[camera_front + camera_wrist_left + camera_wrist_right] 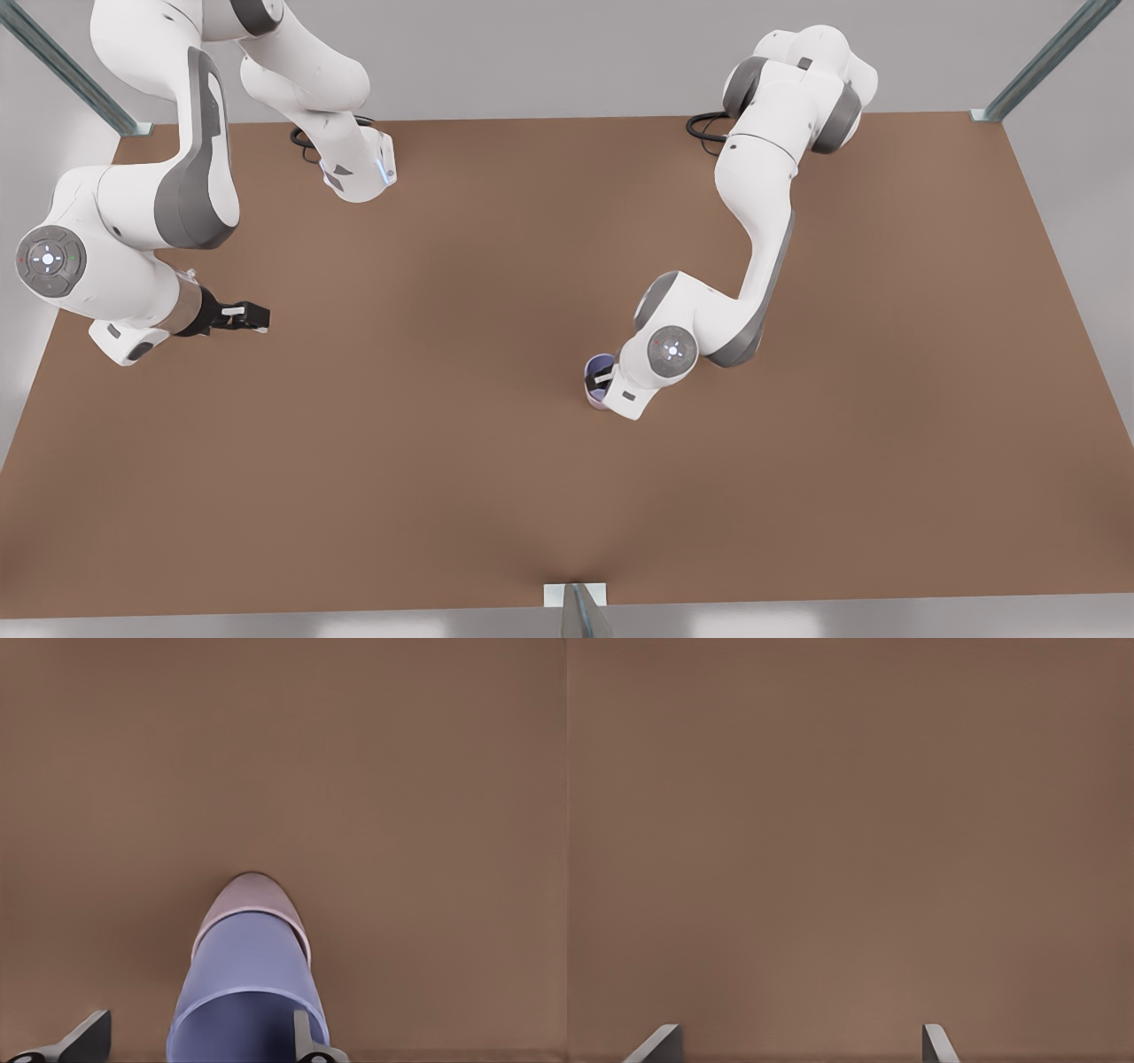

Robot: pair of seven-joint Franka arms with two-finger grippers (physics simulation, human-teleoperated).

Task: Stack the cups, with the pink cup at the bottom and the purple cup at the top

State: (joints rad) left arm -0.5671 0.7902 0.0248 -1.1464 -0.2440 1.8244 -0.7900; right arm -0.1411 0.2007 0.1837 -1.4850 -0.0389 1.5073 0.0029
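The purple cup sits nested inside the pink cup, whose pale wall shows below it. In the front view the stack stands on the table right of centre: purple cup on top, with a sliver of the pink cup beneath. My left gripper is open at the stack. One finger is inside the purple rim, and the other finger is outside, clear of the wall. The left gripper belongs to the arm on the front view's right. My right gripper waits open over bare table at the front view's left.
The brown table spreads wide around the stack. Metal frame posts stand at the near edge and at the far corners. The two arm bases sit along the far edge.
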